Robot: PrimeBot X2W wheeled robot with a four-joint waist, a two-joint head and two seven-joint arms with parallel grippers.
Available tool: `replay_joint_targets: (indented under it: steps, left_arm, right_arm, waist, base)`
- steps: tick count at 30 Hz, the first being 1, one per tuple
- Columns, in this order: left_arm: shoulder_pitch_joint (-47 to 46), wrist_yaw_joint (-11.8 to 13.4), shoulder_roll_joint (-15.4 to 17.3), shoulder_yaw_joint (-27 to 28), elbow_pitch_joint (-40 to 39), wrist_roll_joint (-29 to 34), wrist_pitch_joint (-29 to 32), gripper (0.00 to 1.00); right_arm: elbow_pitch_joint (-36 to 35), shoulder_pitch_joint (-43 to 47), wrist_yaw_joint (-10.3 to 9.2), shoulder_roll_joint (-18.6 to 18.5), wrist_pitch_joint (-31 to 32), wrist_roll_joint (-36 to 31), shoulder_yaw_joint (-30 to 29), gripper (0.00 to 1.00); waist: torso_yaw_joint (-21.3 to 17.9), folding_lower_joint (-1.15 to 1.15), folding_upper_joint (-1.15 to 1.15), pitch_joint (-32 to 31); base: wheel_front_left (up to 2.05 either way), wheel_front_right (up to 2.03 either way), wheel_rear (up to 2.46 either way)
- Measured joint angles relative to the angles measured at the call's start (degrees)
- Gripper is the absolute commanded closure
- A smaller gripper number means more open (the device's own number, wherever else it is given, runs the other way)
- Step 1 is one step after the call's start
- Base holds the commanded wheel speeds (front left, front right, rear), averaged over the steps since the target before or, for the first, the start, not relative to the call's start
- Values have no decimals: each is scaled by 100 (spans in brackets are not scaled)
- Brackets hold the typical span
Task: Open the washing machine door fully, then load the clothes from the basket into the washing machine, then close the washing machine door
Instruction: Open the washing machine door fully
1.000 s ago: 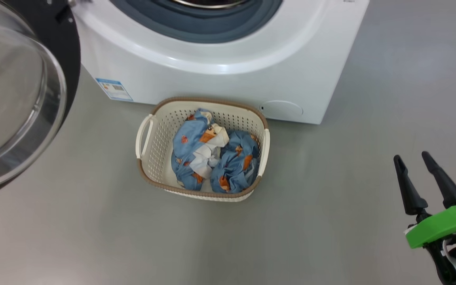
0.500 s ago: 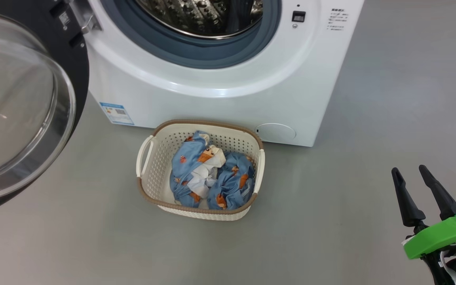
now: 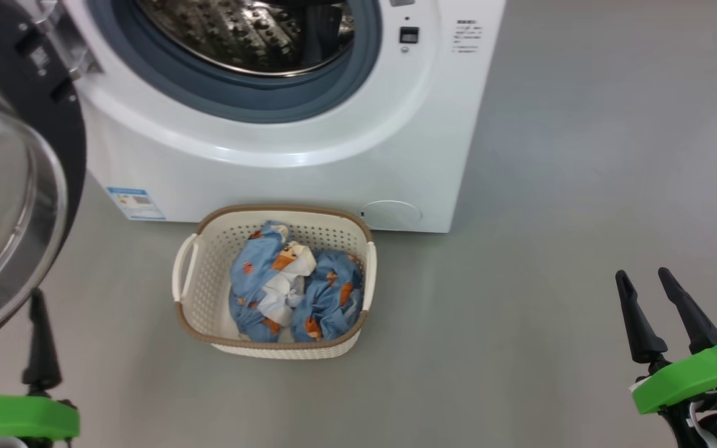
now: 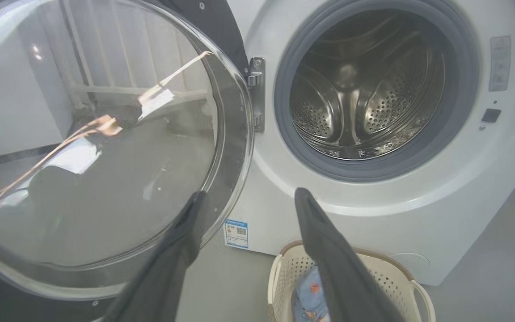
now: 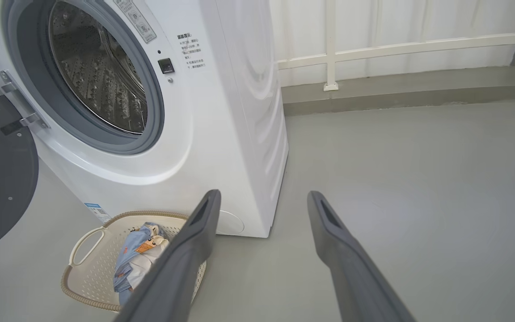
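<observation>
The clothes lie in the basket just in front of the washer, its door swung open at left, while the left gripper and right gripper hang nearer, fingers apart and empty.

- Bright, even, soft light; shadows on the floor are faint.
- Glare streaks the washing machine door; wrist views bend at the edges.

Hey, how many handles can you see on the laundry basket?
2. The left handle is on the basket's side facing the open washing machine door; the right handle is on the opposite side, near the round lower cap. None appears hidden.
</observation>
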Motion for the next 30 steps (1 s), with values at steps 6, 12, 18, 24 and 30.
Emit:
replay_joint_targets:
  steps: [6, 12, 18, 24, 30]
  left_arm:
    - [57, 0, 34, -447, -89, -289, 0, 0]
    - [159, 0, 141, -803, -177, -415, 0, 0]
    - [180, 0, 158, -1099, -259, -530, 0, 0]
    - [289, 0, 177, -1222, -350, -566, 0, 0]
    - [481, 0, 177, -1314, -398, -613, 0, 0]
  right_arm:
    - [-9, 20, 0, 40, 0, -1, -27, 0]
    - [-11, 101, 0, 62, 0, -3, -40, 0]
    - [-11, 102, 0, 65, 0, -3, -75, 0]
    - [-12, 141, 0, 67, 0, -3, -133, 0]
    - [-7, 329, 0, 69, 0, -3, -140, 0]
  waist:
    - [-297, 0, 0, -28]
    - [-626, 0, 0, -55]
    - [-940, 0, 0, -87]
    - [-1149, 0, 0, -143]
    - [-1300, 0, 0, -256]
  base:
    - [0, 0, 0]
    - [0, 0, 0]
    - [0, 0, 0]
    - [0, 0, 0]
    - [0, 0, 0]
